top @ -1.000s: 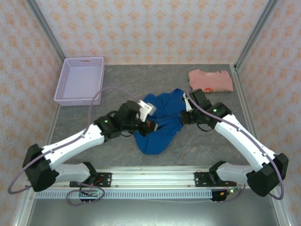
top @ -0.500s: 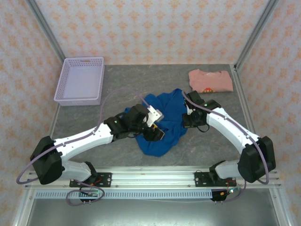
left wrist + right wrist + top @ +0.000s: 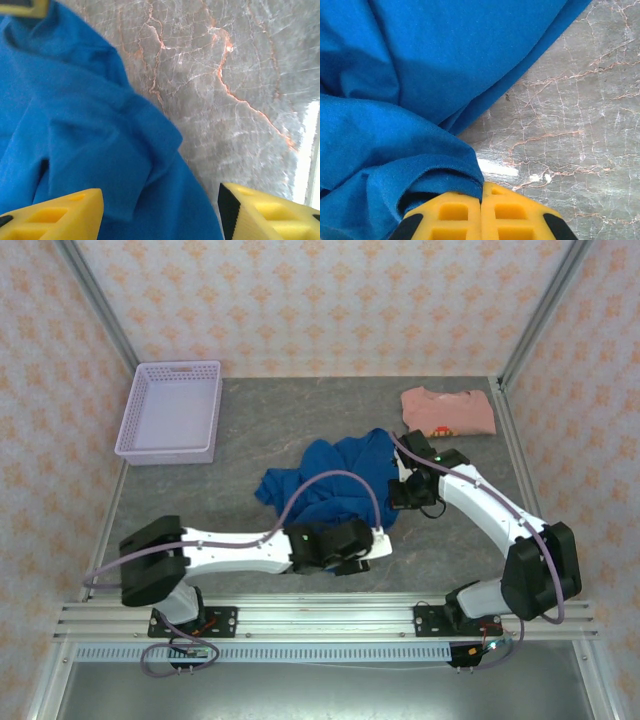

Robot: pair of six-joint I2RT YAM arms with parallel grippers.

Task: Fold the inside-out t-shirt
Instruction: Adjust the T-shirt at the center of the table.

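The inside-out t-shirt [image 3: 325, 485] lies crumpled in a royal-blue heap at the middle of the grey table. My left gripper [image 3: 378, 540] hovers over the heap's near right edge. In the left wrist view its yellow fingers [image 3: 50, 215] stand wide apart, left gripper [image 3: 160, 215] open, with blue cloth [image 3: 75, 125] lying loose beneath them. My right gripper [image 3: 397, 493] is at the heap's right edge. In the right wrist view the right gripper [image 3: 481, 212] is shut, with a hem fold of the shirt [image 3: 420, 75] pinched in its jaws.
A lilac plastic basket [image 3: 170, 410] stands at the back left. A folded salmon-pink shirt [image 3: 448, 410] lies at the back right. Bare marble-patterned table [image 3: 200, 500] shows left of the heap, and metal rails [image 3: 320, 615] run along the near edge.
My left gripper opened, let go of the shirt and swung from the heap's left side to its near right edge. The right gripper stayed shut and came down.
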